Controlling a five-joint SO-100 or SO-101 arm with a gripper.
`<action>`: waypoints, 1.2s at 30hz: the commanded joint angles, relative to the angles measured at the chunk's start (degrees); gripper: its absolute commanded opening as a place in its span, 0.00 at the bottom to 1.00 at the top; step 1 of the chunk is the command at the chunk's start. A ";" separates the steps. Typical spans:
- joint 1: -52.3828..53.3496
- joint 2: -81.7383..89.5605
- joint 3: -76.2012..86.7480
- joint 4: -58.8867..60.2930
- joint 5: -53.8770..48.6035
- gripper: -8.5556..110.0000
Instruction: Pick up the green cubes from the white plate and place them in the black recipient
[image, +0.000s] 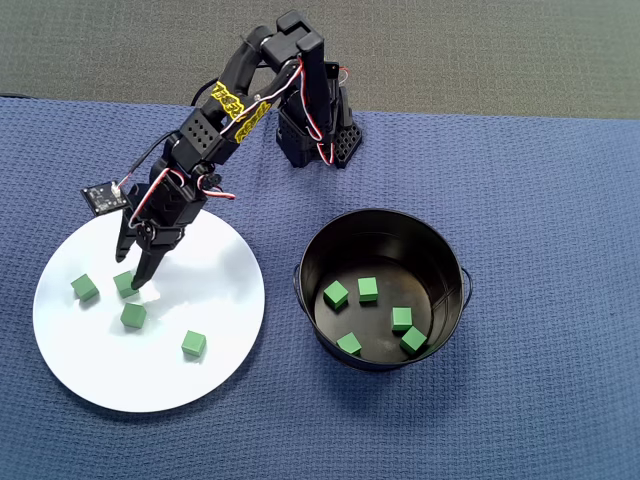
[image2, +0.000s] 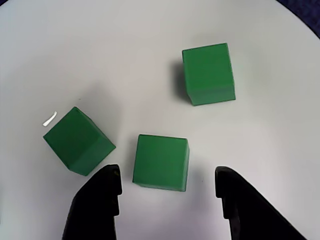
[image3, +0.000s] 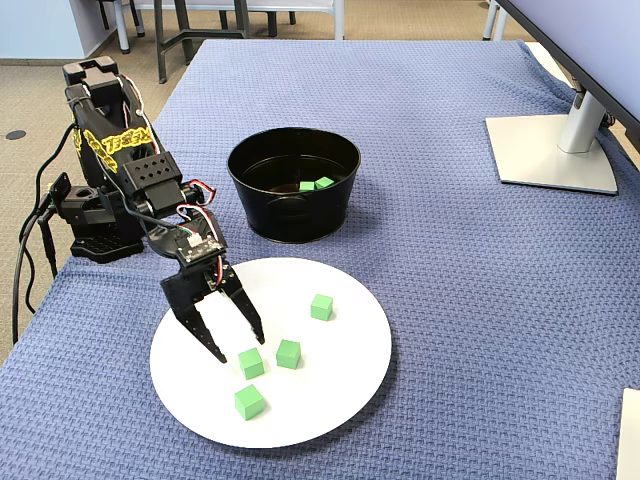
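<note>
Several green cubes lie on the white plate (image: 215, 380) (image3: 340, 390). My gripper (image: 128, 275) (image2: 168, 172) (image3: 238, 347) hangs open just above the plate, its black fingertips (image2: 114, 172) straddling one green cube (image2: 161, 162) (image: 125, 283) (image3: 251, 362) without touching it. In the wrist view a second cube (image2: 78, 141) lies close to the left finger and a third (image2: 208, 73) farther ahead. Another cube (image: 194, 343) (image3: 321, 306) sits apart. The black recipient (image: 450, 255) (image3: 293, 215) stands beside the plate with several green cubes (image: 368, 289) inside.
A blue cloth (image: 540, 180) covers the table. The arm's base (image: 318, 135) (image3: 95, 235) stands behind plate and pot. A monitor stand (image3: 550, 150) sits at the fixed view's far right. The table edge runs along the fixed view's left.
</note>
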 joint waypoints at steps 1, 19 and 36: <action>0.44 0.00 -3.87 -1.85 1.05 0.21; -2.20 -5.27 -3.87 -6.06 -0.09 0.20; -1.85 -5.80 -4.04 -6.94 -0.88 0.08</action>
